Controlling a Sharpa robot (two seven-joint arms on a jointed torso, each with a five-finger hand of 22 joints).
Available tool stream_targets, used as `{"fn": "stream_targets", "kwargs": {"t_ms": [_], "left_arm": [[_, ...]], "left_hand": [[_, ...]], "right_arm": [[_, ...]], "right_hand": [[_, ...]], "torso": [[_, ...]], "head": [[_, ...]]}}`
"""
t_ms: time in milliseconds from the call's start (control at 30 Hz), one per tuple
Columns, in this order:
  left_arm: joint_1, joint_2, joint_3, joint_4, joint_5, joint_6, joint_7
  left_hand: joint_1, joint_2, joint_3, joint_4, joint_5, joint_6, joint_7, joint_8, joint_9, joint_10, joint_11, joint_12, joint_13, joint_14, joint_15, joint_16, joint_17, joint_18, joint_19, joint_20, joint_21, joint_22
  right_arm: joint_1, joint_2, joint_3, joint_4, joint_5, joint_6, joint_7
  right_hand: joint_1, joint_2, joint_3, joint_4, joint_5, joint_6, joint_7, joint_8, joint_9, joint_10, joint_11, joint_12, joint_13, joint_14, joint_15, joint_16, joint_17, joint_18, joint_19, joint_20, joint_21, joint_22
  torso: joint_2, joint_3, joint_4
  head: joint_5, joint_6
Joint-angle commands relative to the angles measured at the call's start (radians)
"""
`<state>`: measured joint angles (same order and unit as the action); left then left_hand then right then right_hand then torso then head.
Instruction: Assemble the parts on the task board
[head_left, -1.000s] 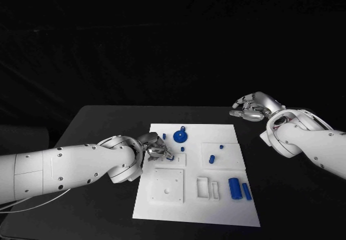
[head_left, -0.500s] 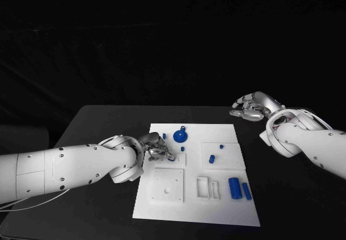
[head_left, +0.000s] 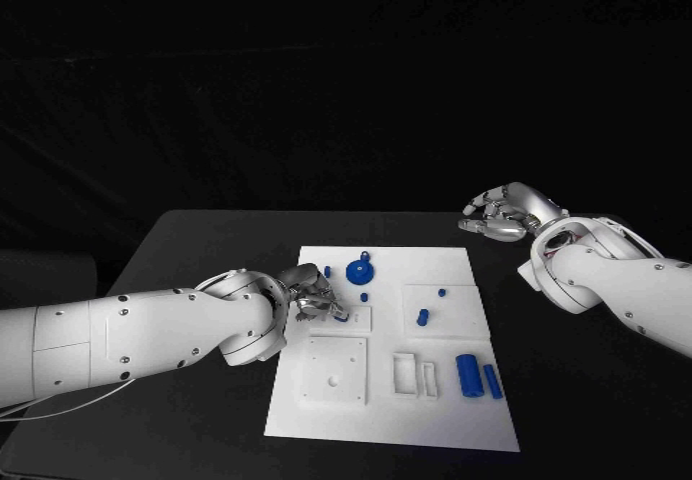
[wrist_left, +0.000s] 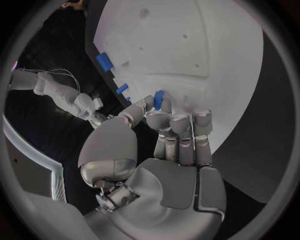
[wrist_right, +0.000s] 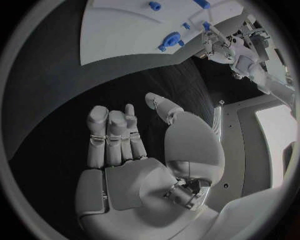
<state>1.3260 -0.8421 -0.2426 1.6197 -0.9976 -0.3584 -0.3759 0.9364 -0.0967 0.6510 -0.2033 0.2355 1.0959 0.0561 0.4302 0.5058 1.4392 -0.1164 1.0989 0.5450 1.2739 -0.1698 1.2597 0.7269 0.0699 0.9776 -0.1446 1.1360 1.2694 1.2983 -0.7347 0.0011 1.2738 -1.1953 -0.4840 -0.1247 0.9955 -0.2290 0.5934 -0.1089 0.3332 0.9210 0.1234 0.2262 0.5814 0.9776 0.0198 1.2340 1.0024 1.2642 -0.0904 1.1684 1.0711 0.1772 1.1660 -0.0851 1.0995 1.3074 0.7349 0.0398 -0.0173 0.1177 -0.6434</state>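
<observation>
The white task board (head_left: 389, 420) lies in the middle of the black table. My left hand (head_left: 309, 295) is over the board's left part, by a small square recess (head_left: 355, 320). It pinches a small blue part (wrist_left: 159, 100) between thumb and fingertips, and the same part (head_left: 336, 314) shows low over the board in the head view. My right hand (head_left: 505, 212) hovers off the board's far right corner with its fingers loosely bent, thumb apart, holding nothing (wrist_right: 131, 150). A blue disc with a knob (head_left: 361, 270) lies at the board's far side.
Other blue parts lie on the board: a small peg (head_left: 327, 271), a stub (head_left: 423, 317), a thick cylinder (head_left: 469, 373) and a thinner one (head_left: 493, 381) at the right. A square plate (head_left: 335, 370) and a slotted block (head_left: 414, 376) sit nearer me.
</observation>
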Motion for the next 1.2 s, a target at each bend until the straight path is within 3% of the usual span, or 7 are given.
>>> {"fn": "stream_targets", "kwargs": {"t_ms": [33,533,867,1000,1200], "left_arm": [[0.0,0.001,0.001,-0.003,-0.017,-0.001,-0.013],[0.0,0.007,0.001,-0.013,-0.011,0.056,-0.026],[0.0,0.01,0.001,-0.014,-0.007,0.061,-0.028],[0.0,0.011,0.001,-0.015,-0.006,0.074,-0.029],[0.0,0.012,0.001,-0.016,-0.006,0.073,-0.029]], "left_hand": [[0.001,0.013,0.0,0.007,0.02,0.186,-0.096,0.009,0.311,-0.032,-0.031,0.01,-0.003,0.0,-0.006,0.009,-0.003,0.012,-0.009,-0.123,0.006,-0.002],[-0.009,0.026,-0.001,0.005,0.061,0.183,-0.096,0.011,0.322,-0.036,-0.03,0.019,-0.009,-0.002,-0.004,0.016,-0.009,0.013,-0.014,-0.121,0.014,-0.007],[-0.016,0.031,-0.003,0.008,0.06,0.182,-0.095,0.01,0.324,-0.037,-0.029,0.02,-0.012,-0.003,-0.004,0.016,-0.011,0.013,-0.015,-0.12,0.016,-0.008],[-0.041,0.057,-0.008,0.016,0.048,0.181,-0.094,0.009,0.328,-0.038,-0.029,0.024,-0.016,-0.005,-0.004,0.019,-0.015,0.013,-0.019,-0.12,0.02,-0.012],[-0.046,0.061,-0.009,0.014,0.047,0.18,-0.094,0.009,0.33,-0.038,-0.029,0.025,-0.018,-0.006,-0.004,0.02,-0.016,0.014,-0.021,-0.12,0.021,-0.012]], "right_arm": [[0.001,0.001,0.0,0.0,-0.002,0.01,0.006],[0.001,0.003,0.0,-0.002,-0.002,0.011,0.005],[0.001,0.004,0.0,-0.001,-0.002,0.012,0.005],[0.001,0.004,0.0,-0.001,-0.002,0.012,0.005],[0.001,0.005,0.0,-0.002,-0.002,0.013,0.005]], "right_hand": [[0.011,-0.002,-0.007,-0.001,0.01,-0.002,0.013,-0.004,-0.001,0.0,0.004,0.003,-0.001,-0.004,0.005,-0.003,-0.002,0.085,-0.002,0.002,-0.006,0.005],[0.014,-0.001,-0.011,-0.003,0.051,-0.001,0.013,-0.004,-0.005,-0.001,0.004,0.006,-0.005,-0.004,0.005,-0.002,-0.002,0.085,-0.002,0.003,-0.008,0.007],[0.015,0.0,-0.012,-0.004,0.062,0.0,0.013,-0.004,-0.006,-0.001,0.004,0.007,-0.006,-0.004,0.005,-0.002,-0.003,0.085,-0.001,0.003,-0.008,0.008],[0.015,0.0,-0.012,-0.003,0.065,0.0,0.013,-0.004,-0.007,-0.001,0.004,0.007,-0.006,-0.004,0.005,-0.002,-0.003,0.085,-0.001,0.003,-0.008,0.008],[0.014,0.002,-0.012,-0.003,0.067,0.0,0.013,-0.003,-0.007,-0.001,0.004,0.007,-0.006,-0.004,0.005,-0.002,-0.003,0.085,-0.001,0.003,-0.008,0.008]], "torso": [[0.0,0.0001,-0.0005],[0.0,0.0005,-0.0005],[0.0,0.0005,-0.0001],[0.0,0.0007,-0.0004],[0.0,0.0004,-0.0011]], "head": [[0.0,0.0],[-0.001,-0.002],[-0.002,-0.002],[-0.002,-0.002],[-0.001,-0.003]]}}
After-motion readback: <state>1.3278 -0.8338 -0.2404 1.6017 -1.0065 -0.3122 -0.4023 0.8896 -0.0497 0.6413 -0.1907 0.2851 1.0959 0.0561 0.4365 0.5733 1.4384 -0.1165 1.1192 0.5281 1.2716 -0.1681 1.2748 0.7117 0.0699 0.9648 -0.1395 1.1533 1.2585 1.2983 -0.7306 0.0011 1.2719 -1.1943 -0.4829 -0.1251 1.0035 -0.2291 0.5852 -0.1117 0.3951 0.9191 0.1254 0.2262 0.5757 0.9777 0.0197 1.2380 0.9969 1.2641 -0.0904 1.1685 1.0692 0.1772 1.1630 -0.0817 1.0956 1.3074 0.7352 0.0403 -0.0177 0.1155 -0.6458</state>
